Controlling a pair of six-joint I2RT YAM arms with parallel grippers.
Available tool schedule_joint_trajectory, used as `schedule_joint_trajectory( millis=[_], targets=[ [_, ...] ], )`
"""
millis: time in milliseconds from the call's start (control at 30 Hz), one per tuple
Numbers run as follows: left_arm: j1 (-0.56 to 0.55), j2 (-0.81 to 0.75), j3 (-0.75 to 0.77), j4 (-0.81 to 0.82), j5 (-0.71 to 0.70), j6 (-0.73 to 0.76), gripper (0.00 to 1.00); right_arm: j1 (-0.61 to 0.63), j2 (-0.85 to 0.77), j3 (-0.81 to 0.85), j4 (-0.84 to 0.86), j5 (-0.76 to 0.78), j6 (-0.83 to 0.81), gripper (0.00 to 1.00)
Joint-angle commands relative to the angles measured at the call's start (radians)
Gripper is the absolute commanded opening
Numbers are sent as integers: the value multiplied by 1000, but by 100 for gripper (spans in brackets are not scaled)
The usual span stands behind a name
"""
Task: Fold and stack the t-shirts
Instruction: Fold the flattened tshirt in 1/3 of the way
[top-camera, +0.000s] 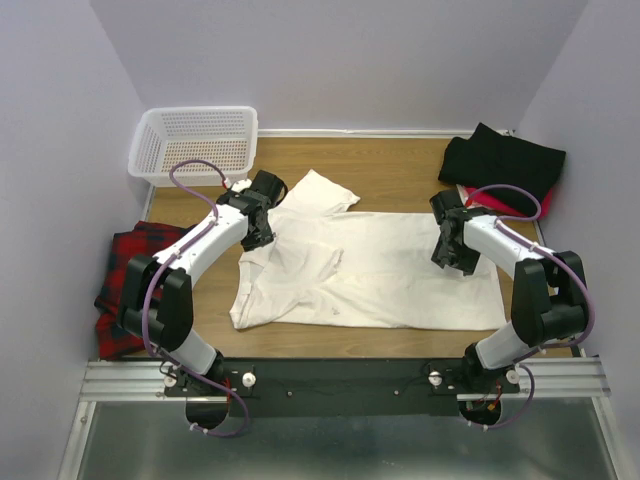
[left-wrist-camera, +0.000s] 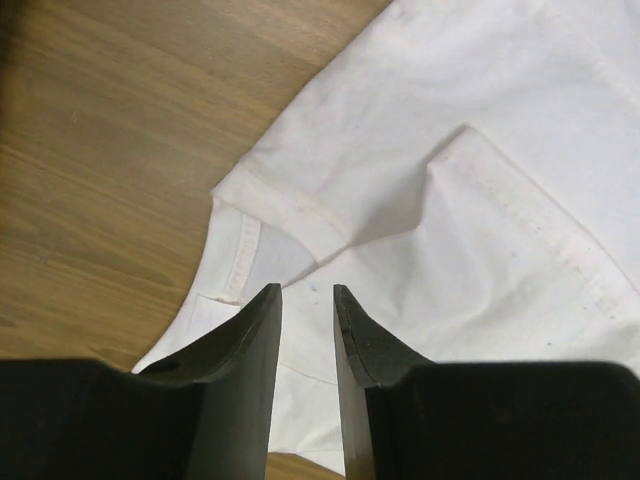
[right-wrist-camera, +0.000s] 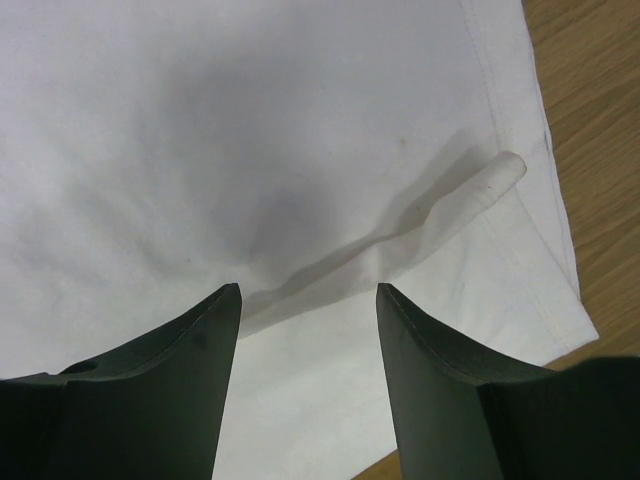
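you are looking at the cream-white t-shirt (top-camera: 380, 270) lying spread across the middle of the wooden table (top-camera: 400, 165), its collar end pointing left and its hem pointing right, with 1 sleeve (top-camera: 320, 192) sticking out toward the far side. your left gripper (left-wrist-camera: 305, 292) is hovering over the collar end of that shirt, its 2 fingers standing apart by only a slim gap, and nothing is showing between them except the cloth lying below, where a folded hem edge is sitting just past the tips. your right gripper (right-wrist-camera: 308, 290) is hanging over the hem end near the right edge, fingers spread wide and gripping nothing, with a raised crease (right-wrist-camera: 400, 225) in the cloth running out past its tips. the black t-shirt (top-camera: 505, 165) is sitting folded at the far right corner, lying on the red t-shirt (top-camera: 500, 203). a white basket (top-camera: 150, 150) is standing at the far left, and a red plaid cloth (top-camera: 125, 270) is lying at the left edge.
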Motion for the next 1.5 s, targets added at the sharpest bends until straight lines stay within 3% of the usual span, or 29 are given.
schedule_joint_trajectory(
  millis=[0, 300, 367, 400, 667, 1000, 1467],
  targets=[
    [-12, 26, -13, 114, 60, 110, 36, -10, 12, 32, -19, 2, -2, 65],
    [-12, 204, 20, 252, 137, 233, 42, -8, 19, 54, -13, -24, -12, 66],
    [-12, 214, 13, 268, 146, 247, 52, -8, 27, 59, -12, -22, -10, 66],
    [-12, 220, 10, 283, 154, 250, 53, -10, 28, 65, -12, -27, -10, 66],
    [25, 369, 3, 204, 59, 207, 53, -10, 39, 85, -13, -32, -1, 66],
    [128, 308, -87, 153, -17, 118, 53, -8, 67, 105, -12, -33, -1, 67],
    [137, 273, -132, 151, -13, 135, 52, -8, 217, 31, 97, -125, -22, 67]
  ],
)
